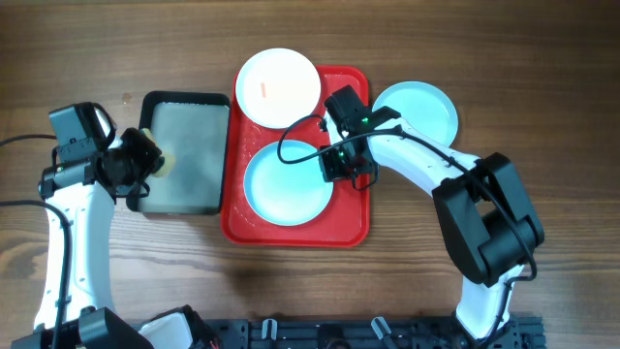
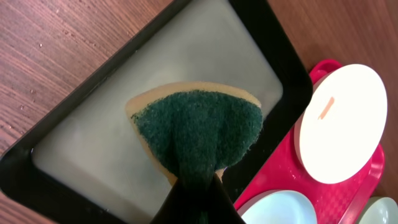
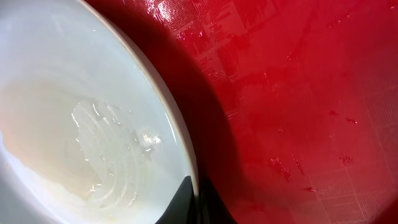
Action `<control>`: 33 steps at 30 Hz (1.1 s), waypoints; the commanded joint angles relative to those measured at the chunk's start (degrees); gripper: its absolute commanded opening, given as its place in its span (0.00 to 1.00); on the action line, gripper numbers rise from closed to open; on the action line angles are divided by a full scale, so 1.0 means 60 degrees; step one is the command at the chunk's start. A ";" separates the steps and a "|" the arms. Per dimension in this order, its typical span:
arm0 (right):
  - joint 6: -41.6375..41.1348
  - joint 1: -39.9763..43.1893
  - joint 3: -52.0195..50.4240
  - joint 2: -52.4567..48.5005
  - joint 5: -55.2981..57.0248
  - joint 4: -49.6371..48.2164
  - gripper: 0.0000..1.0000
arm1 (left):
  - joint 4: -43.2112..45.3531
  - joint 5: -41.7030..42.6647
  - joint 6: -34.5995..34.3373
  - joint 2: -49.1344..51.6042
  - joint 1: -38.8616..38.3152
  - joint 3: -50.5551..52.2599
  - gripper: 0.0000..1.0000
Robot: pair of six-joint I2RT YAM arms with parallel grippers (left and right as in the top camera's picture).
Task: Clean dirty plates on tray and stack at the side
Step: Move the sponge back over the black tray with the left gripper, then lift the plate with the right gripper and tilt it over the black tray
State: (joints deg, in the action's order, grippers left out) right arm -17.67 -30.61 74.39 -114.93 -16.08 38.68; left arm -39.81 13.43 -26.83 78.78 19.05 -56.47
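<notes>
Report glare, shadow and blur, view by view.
Overhead: even light, sharp, soft shadows beside the red tray. Left wrist: sponge sharp, left gripper a dark blur below it. Right wrist: wet glints on light blue plate and tray, dark shadow under the plate's rim, right gripper blurred.

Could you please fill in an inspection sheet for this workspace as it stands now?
Surface: wooden table, small specks near the grey tray.
Job's things: red tray holds the white plate, which is orange-smeared and overhangs the far rim, and a wet blue plate; second blue plate on the table right of the tray.
Clutter: black-rimmed grey tray left of the red one.
Grippers: left gripper shut on a green-and-yellow sponge; right gripper shut on the wet blue plate's rim.
Cables: black cable loops over the wet blue plate.
Surroundings: nothing seen.
</notes>
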 commanded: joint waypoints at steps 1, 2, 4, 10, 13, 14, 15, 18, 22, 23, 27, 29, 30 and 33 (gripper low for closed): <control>-0.0025 -0.0051 0.0029 0.0087 -0.0080 -0.0011 0.04 | -0.0055 0.0182 0.0189 -0.0204 0.0044 0.0033 0.04; -0.0095 -0.0051 0.0029 0.0091 -0.0084 -0.0015 0.04 | -0.0055 0.0186 0.0189 -0.0204 0.0044 0.0033 0.04; -0.0091 -0.0051 0.0055 0.0160 -0.0080 -0.0004 0.04 | -0.0062 0.0186 0.0189 -0.0226 0.0040 0.0033 0.04; -0.0098 -0.0051 0.0062 0.0885 0.0011 0.0084 0.04 | -0.0011 0.0189 0.0182 -0.1045 0.0044 0.0033 0.04; -0.0324 -0.0051 0.0066 0.1355 0.0397 0.0189 0.04 | -0.0018 0.0189 0.0182 -0.1803 0.0040 0.0033 0.04; -0.0331 -0.0051 0.0066 0.1504 0.0470 0.0233 0.04 | -0.0022 0.0189 0.0182 -0.2091 0.0040 0.0033 0.04; -0.0331 -0.0051 0.0066 0.1632 0.0470 0.0251 0.04 | -0.0018 0.0226 0.0182 -0.2368 0.0040 0.0033 0.04; -0.0339 -0.0051 0.0062 0.1945 0.0539 0.0262 0.04 | -0.0015 0.0586 0.0182 -0.3235 0.0040 0.0033 0.04; -0.0339 -0.0051 0.0066 0.2069 0.1104 0.0011 0.04 | -0.0018 0.1107 0.0178 -0.4146 0.0040 0.0033 0.04; -0.0335 -0.0051 0.0066 0.2065 0.1220 -0.0095 0.04 | -0.0022 0.1166 0.0175 -0.4346 0.0036 0.0033 0.04; -0.0350 -0.0102 0.0062 0.2065 0.1264 -0.0670 0.04 | -0.0124 0.1271 0.0175 -0.4980 -0.0051 0.0033 0.04; -0.0415 -0.0204 0.0066 0.2065 0.1268 -0.1067 0.04 | -0.0178 0.1268 0.0178 -0.5147 -0.0146 0.0033 0.04; -0.0495 -0.0277 0.0066 0.2065 0.1268 -0.1282 0.04 | -0.0204 0.1264 0.0178 -0.5209 -0.0208 0.0033 0.04; -0.0630 -0.0597 0.0066 0.2065 0.1399 -0.2036 0.04 | -0.0208 0.1268 0.0178 -0.5187 -0.0404 0.0033 0.04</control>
State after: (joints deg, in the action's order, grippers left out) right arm -19.88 -31.99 74.37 -103.85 -9.10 29.41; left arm -41.19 19.66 -26.83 47.97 17.98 -56.42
